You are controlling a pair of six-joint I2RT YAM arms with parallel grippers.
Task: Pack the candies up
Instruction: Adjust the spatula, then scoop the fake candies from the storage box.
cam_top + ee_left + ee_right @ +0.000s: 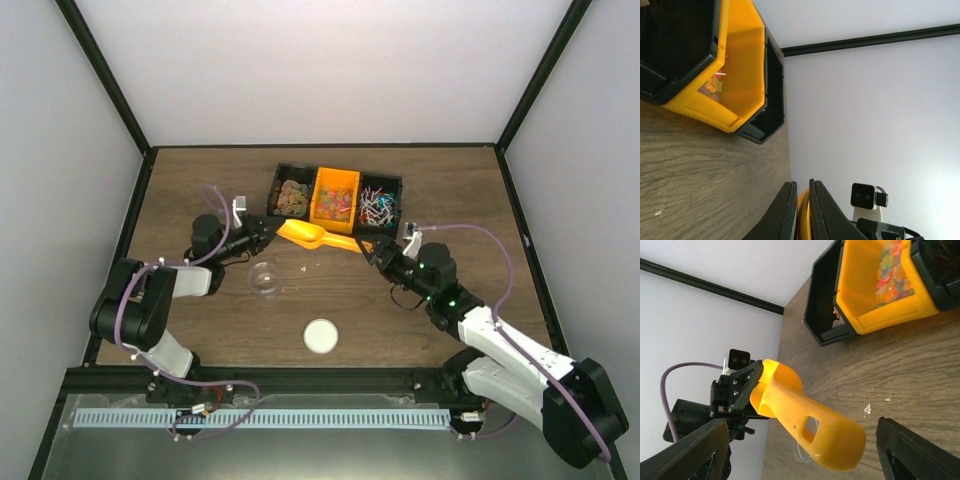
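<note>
Brown wood with a streaky grain makes up the table (440,180), and plain white walls with black edge bars stand around it. We see the left gripper (270,237) squeezed tight on the thin rim of the orange plastic scoop (305,234). In the left wrist view its two black fingers (785,215) are almost together, with just a sliver of orange between them. We see the right gripper (374,250) spread wide. In the right wrist view its dark fingers (695,450) stand on either side of the scoop's handle end with a gap on each side, so it grips nothing. The scoop is smooth and shiny, with a rounded bowl and a flat handle that has a small square hole in it. It sits between the two arms, just in front of the bins.

The candies (335,200) lie in three bins set in a row at the back of the table. The left black plastic bin (290,168) holds brown-green gummies (293,196). The middle yellow plastic bin (336,174) holds red, orange and yellow gummy bits (890,270). The right black plastic bin (380,180) holds thin wrapped pieces (377,205) in red, blue and white.

Near the left gripper stands a small clear round cup (265,277). We cannot tell if anything is in it. A white round lid (320,336) lies flat nearer the arms, well apart from the bins. A tiny white crumb (867,408) lies on the wood.
</note>
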